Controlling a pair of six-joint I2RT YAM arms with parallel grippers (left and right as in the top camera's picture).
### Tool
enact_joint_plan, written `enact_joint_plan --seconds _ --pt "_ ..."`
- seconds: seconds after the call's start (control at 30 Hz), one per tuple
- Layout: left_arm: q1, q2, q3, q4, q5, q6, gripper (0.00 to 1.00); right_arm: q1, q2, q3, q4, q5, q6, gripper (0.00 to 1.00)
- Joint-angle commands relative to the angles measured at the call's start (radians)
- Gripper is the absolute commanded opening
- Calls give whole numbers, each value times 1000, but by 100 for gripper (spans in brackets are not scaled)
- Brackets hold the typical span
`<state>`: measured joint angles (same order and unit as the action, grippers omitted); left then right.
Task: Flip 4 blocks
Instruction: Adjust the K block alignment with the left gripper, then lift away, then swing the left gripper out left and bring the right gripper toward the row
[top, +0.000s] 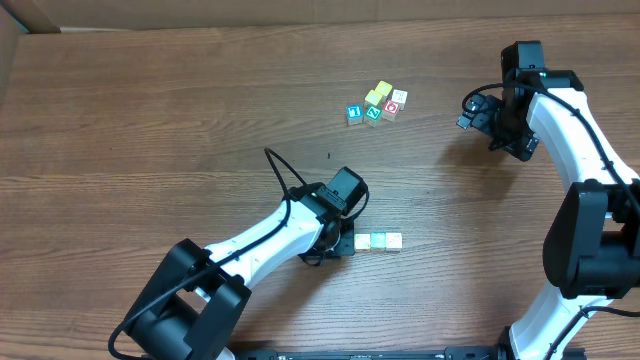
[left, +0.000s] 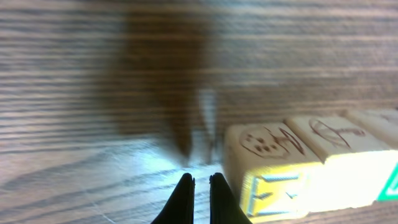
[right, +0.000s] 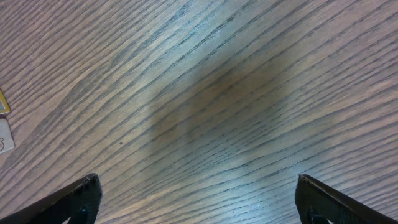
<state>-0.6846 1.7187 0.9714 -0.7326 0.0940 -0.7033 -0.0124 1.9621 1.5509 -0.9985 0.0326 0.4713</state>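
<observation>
**Left closed at 4-block row, right wide open over wood**

- Table (top: 150, 120): brown wood grain with fine streaky lines.
- Blocks are small wooden cubes with pale sides and printed faces. Overhead count is nine.
- Row (top: 379, 241): four blocks touching side by side, one hidden from overhead by the left gripper, near the table's front middle.
- Cluster (top: 376, 103): six blocks, loosely packed, further back. It holds two yellow blocks (top: 383, 90), a teal block (top: 373, 113), a white block (top: 400, 97), a blue block (top: 354, 113) and a red block (top: 390, 108).
- Left gripper (top: 347, 243) (left: 200, 186) is low at the table, just beside the row's end block (left: 267, 162). Its black tapered fingers (left: 185, 193) are almost touching, with nothing between them.
- Only the left wrist view shows the row's detail, and it is blurred. The tops carry line drawings, the end block's side has a yellow-framed letter, and a teal sliver sits at the frame's right edge. Overhead shows only pale and teal tops.
- Right gripper (top: 478, 108) (right: 198, 180) is off to the side of the cluster, apart from it. Its jaws are spread wide, with the fingers at the frame's bottom corners and only wood grain between them.
- The right wrist view also catches two cut-off block edges at its left border, one yellow and one white.
</observation>
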Motion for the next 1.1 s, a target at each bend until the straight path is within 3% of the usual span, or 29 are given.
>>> enact_joint_plan --seconds 0.0,0.23,0.43,0.5,0.53,0.57,0.7,0.77,0.8,1.07 --pt "62 -43 18 -11 -1 -8 4 -1 -1 6 1 3 7 100" --pt "233 -153 22 -104 -1 -6 4 -1 -1 6 1 3 7 100" --pt "454 -176 22 -174 11 81 4 -1 -1 6 1 3 7 100" --pt "503 -176 22 -193 11 107 13 -1 -1 6 1 3 7 100" --pt "520 -176 22 -201 11 114 30 -1 -1 6 1 3 7 100" --pt "535 -176 21 -207 10 124 55 -1 -1 6 1 3 7 100" --pt "568 -176 21 -209 9 132 76 -1 -1 6 1 3 7 100" --pt "573 -176 21 -198 7 132 96 -1 -1 6 1 3 7 100" --pt "573 -176 21 -192 7 132 100 -1 -1 6 1 3 7 100" --pt "573 -176 22 -179 -12 139 100 -1 -1 6 1 3 7 100"
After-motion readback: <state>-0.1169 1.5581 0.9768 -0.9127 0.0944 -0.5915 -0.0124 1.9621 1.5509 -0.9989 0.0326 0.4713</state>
